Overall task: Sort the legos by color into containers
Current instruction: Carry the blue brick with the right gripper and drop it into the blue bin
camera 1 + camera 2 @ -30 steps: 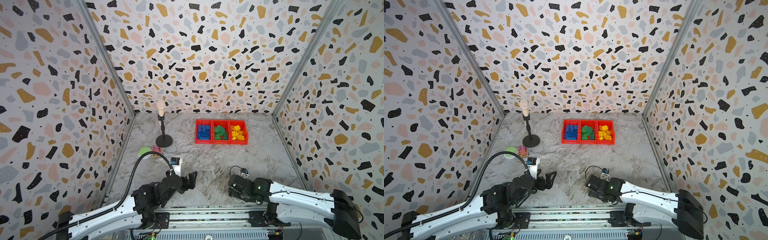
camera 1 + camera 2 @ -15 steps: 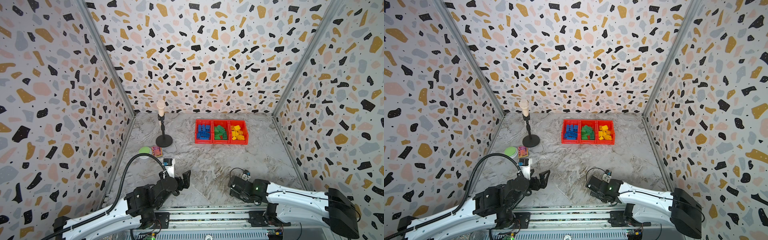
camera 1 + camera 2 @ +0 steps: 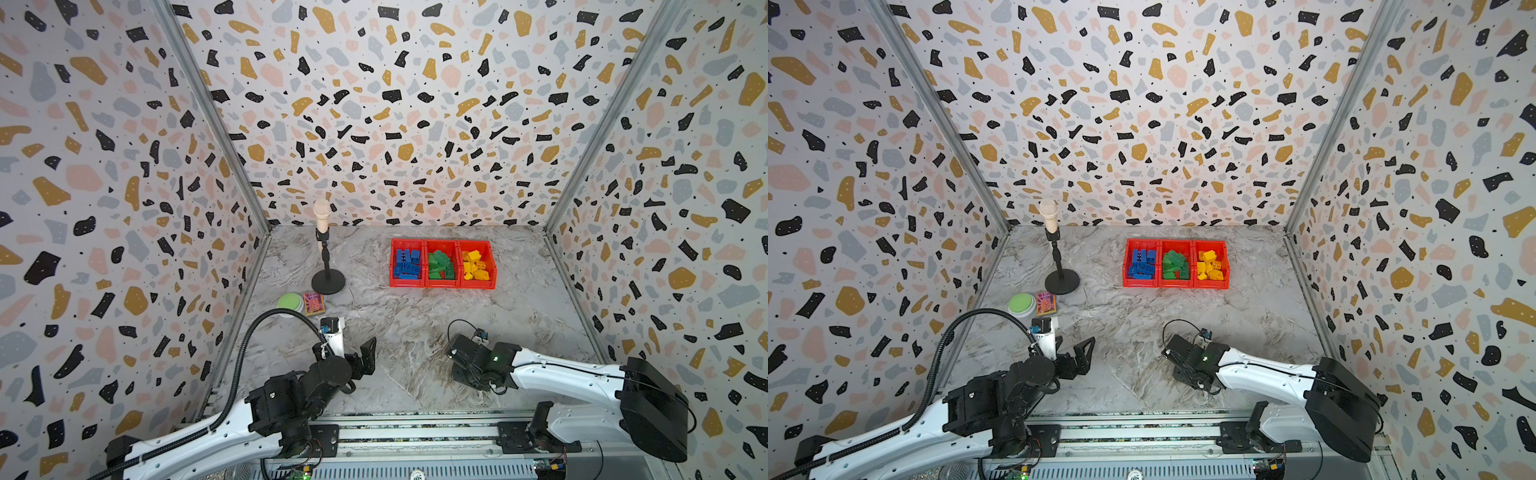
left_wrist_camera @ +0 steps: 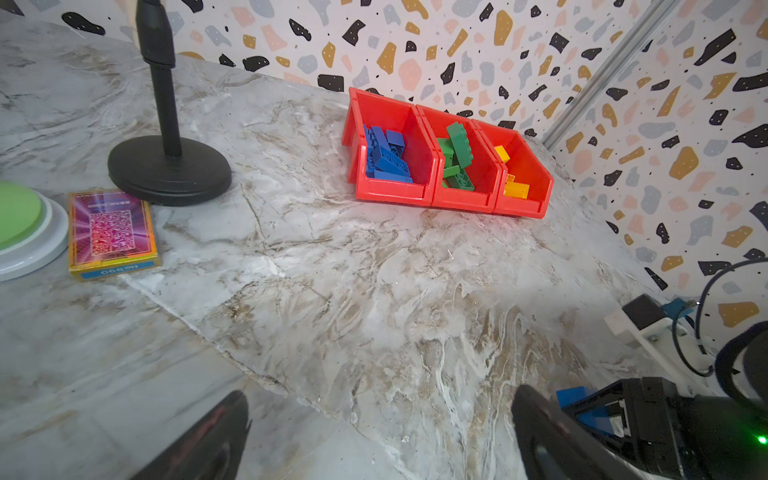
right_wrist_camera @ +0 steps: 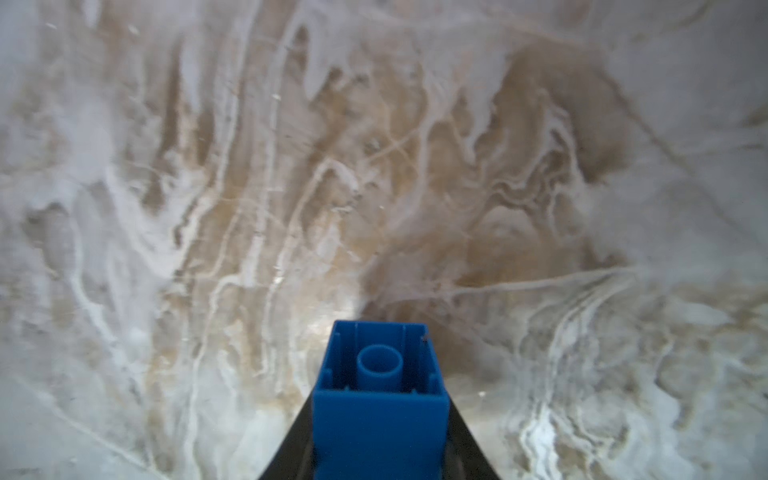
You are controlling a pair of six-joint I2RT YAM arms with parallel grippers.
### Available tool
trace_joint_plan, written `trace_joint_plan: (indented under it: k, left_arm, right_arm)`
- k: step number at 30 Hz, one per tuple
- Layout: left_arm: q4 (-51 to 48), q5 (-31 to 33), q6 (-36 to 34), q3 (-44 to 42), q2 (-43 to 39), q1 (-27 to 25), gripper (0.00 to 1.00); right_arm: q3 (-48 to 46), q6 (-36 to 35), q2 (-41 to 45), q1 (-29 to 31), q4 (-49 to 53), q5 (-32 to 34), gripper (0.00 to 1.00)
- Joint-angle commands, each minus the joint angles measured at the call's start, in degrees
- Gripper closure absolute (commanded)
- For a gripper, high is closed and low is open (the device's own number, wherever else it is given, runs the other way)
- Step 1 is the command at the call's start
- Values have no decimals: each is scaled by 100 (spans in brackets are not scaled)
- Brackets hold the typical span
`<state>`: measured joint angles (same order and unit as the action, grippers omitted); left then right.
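Three joined red containers (image 3: 442, 286) stand at the back of the table. One holds blue legos (image 3: 407, 264), the middle one green legos (image 3: 441, 264), the last yellow legos (image 3: 476, 264). My right gripper (image 5: 380, 436) is shut on a blue lego (image 5: 380, 407), hollow underside facing the camera, just above the marble top near the front. In both top views the arm hides that brick; the right gripper (image 3: 463, 372) points down. My left gripper (image 4: 380, 415) hangs open and empty over bare table at the front left (image 3: 353, 357).
A black microphone stand (image 3: 327, 266) rises at the back left. Beside it lie a round green button (image 3: 290, 302) and a small patterned box (image 3: 313, 302). Terrazzo walls close three sides, and a metal rail (image 3: 415, 432) runs along the front.
The right gripper's jaws have closed onto the blue lego. The left arm has drawn slightly left and stayed open.
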<state>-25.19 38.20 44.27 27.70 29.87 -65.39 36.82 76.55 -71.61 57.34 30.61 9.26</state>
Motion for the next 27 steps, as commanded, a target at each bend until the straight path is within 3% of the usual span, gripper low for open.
trace_joint_plan:
  k: [1, 7, 13, 20, 27]
  left_arm:
    - [320, 262, -204, -33, 57, -20, 0]
    - [590, 311, -498, 124, 586, 28, 0]
    - [737, 539, -483, 194, 585, 191, 0]
    - [356, 563, -528, 193, 193, 826, 0]
    - [241, 778, -785, 374, 89, 1348, 0]
  right_arm:
    - [444, -374, 104, -99, 205, 199, 70]
    - [841, -1005, 239, -538, -313, 59, 70]
    - [1714, -2045, -506, -1512, -845, -833, 70]
    - [4261, -3293, -2661, -2166, -708, -1552, 70]
    - [7317, -3860, -4905, -2452, 24, -1991, 70]
